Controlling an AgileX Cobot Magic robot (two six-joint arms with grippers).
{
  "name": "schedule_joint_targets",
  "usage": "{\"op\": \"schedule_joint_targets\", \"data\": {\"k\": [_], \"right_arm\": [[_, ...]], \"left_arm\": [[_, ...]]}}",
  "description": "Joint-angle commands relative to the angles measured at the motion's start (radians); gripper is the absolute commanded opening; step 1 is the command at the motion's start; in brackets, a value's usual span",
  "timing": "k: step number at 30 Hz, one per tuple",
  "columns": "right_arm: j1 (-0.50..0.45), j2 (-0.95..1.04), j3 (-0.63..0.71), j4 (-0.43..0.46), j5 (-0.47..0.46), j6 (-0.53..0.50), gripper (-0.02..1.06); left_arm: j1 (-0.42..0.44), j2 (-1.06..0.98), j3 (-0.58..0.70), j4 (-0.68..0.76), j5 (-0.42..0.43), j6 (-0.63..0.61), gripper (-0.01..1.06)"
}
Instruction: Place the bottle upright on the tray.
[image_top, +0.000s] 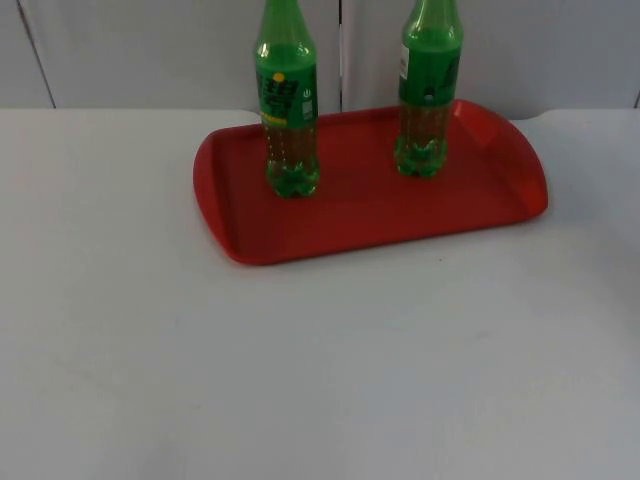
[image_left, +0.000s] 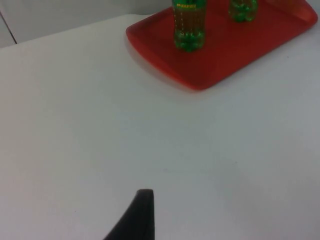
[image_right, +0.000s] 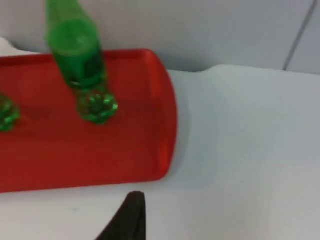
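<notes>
2 green bottles (image_top: 287, 110) (image_top: 428, 95) stand upright on the red tray (image_top: 370, 215) (upper middle of the top view), on the white table (image_top: 300, 370). The left gripper (image_left: 137, 215) and right gripper (image_right: 127, 215) hover above the table; whether they are released or clenched, I cannot tell.

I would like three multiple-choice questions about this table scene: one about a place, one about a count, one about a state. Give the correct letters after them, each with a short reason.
1. Where do the bottles stand?
A. on the red tray
B. on the bare table
C. beside the wall, off the tray

2. How many green bottles are there?
A. one
B. two
C. three

3. In what state are the bottles?
A. lying down
B. leaning on each other
C. upright and apart

Answers:
1 A: the left bottle and the right bottle both rest on the red tray.
2 B: the top view shows two, no more on the white table.
3 C: both stand on their bases with bare tray between them.
</notes>
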Motion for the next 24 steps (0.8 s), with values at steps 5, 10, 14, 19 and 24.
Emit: {"op": "schedule_joint_targets", "data": {"k": [5,10,14,19,24], "right_arm": [[0.006,-0.106,0.001,0.330,0.100,-0.377,1.05],[0.006,-0.193,0.002,0.443,0.147,-0.528,1.05],[0.006,-0.299,0.048,0.441,0.141,-0.545,1.05],[0.006,-0.415,0.136,0.441,0.116,-0.545,1.05],[0.006,-0.546,0.206,0.441,0.120,-0.524,1.05]], "left_arm": [[-0.002,-0.004,0.003,-0.001,-0.002,0.000,1.05],[-0.002,-0.004,0.003,-0.001,-0.002,0.000,1.05],[-0.002,-0.004,0.003,-0.001,-0.002,0.000,1.05],[-0.002,-0.004,0.003,-0.001,-0.002,0.000,1.05],[-0.002,-0.004,0.003,-0.001,-0.002,0.000,1.05]]}}
